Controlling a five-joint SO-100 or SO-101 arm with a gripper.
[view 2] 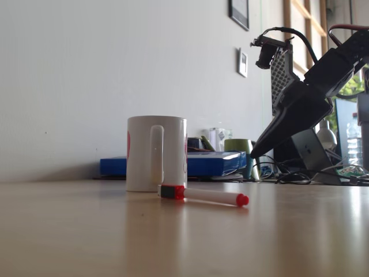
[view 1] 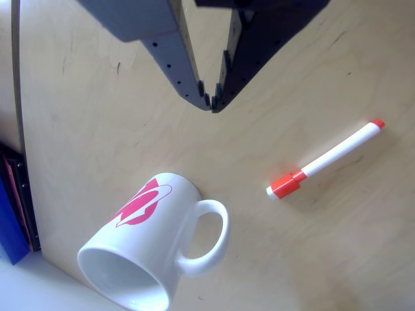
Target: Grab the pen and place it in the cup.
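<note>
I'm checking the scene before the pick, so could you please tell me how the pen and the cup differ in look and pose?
The pen is slim and lies flat on the table; the cup is wide and stands upright in the fixed view. The pen has a red-orange cap and end plug, while the cup has a loop handle and a pink-red logo. Both are mostly white, and the gripper touches neither.

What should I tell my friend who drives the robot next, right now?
Tool: shut, holding nothing, hanging above the table, clear of both things.
Pen: lying flat on the table, cap on. In the other view it lies right of the cup and below-right of the tool.
Cup: standing upright, nothing visible inside, handle toward the pen in the other view.
Done: nothing yet; pen not grabbed.
Left: open the tool, go down to the pen, grab it, lift it over the cup, drop it in.
</note>
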